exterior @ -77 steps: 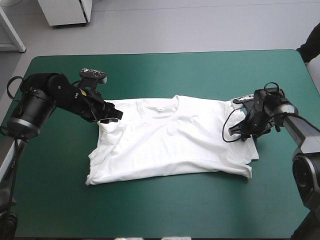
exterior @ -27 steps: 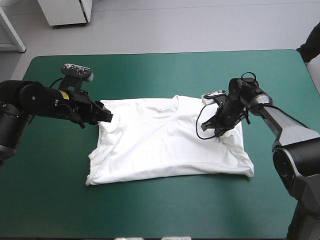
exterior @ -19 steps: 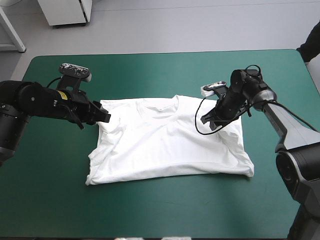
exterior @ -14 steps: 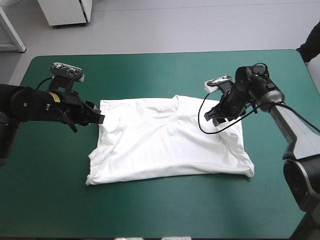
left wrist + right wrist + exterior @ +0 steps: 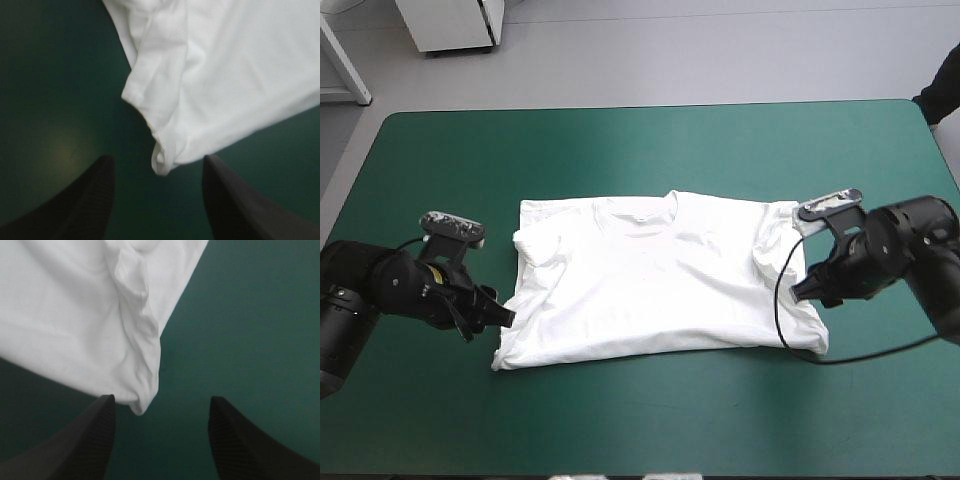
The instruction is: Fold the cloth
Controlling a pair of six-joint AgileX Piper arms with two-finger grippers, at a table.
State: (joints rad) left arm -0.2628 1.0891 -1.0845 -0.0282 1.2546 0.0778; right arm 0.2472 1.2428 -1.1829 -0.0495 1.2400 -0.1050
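The left gripper (image 5: 503, 318) is seen well above the teal-green cover (image 5: 670, 150) toward the table's left side, just beside the near-left hem corner of the T-shirt (image 5: 660, 290). Its black fingers (image 5: 85, 200) are spread wide apart and nothing is gripped. In the left wrist view the rumpled corner of white cloth is found right at the gap between the fingertips, lying on the cover.

The T-shirt is spread flat at the middle of the table, with the collar (image 5: 638, 212) turned toward the far edge and the hem toward the near edge. A creased fold is shown at each side below the shoulders, where the sleeves appear to be turned in over the body.

The right gripper (image 5: 802, 289) is placed at the near-right hem corner. Its fingers are likewise parted widely and nothing is held. In the right wrist view that corner is seen just ahead of the gap, nearer one finger than the other.
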